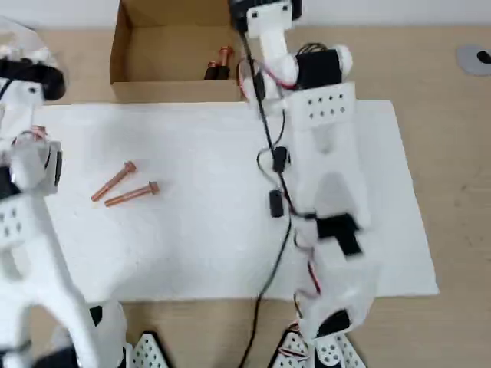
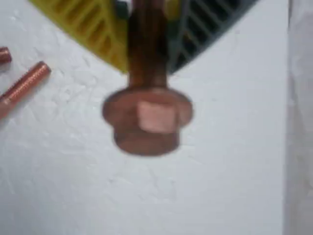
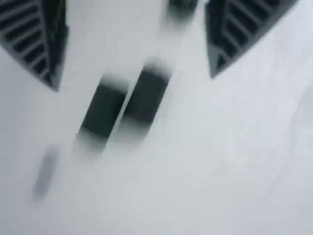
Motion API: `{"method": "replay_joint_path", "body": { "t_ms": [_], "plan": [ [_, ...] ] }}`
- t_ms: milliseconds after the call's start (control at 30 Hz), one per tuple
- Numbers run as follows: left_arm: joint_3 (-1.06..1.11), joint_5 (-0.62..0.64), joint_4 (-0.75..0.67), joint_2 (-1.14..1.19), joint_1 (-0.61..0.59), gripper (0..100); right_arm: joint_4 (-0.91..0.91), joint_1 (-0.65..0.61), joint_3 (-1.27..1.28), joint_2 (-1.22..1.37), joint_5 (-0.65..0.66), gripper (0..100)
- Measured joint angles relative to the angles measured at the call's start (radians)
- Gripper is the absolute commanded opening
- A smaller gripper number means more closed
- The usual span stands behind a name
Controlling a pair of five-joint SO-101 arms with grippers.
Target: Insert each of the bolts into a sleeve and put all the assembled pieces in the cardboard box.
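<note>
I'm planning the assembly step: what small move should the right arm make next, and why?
Probably lower the open right gripper onto one of the two black cylindrical sleeves beneath it and close. The left gripper holds a copper flanged bolt that needs a sleeve.

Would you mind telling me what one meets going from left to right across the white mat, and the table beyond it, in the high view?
Left arm → pair of loose bolts → right arm → grey disc on the bare table at the far right.
</note>
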Motion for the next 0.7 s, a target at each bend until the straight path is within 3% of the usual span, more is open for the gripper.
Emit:
{"method": "replay_joint_path", "body": {
  "t_ms": [300, 433, 700],
  "plan": [
    [0.242, 0.141, -0.025, -0.399, -0.002, 1, -0.138, -0.041, 0.698, -0.272, -0.092, 23.1],
    [0.353, 0.233, -0.081, -0.557, -0.002, 1, -0.219, -0.041, 0.845, -0.301, -0.092, 23.1],
    [0.514, 0.256, -0.112, -0.795, -0.002, 1, -0.328, -0.043, 1.002, -0.302, -0.092, 23.1]
  ]
}}
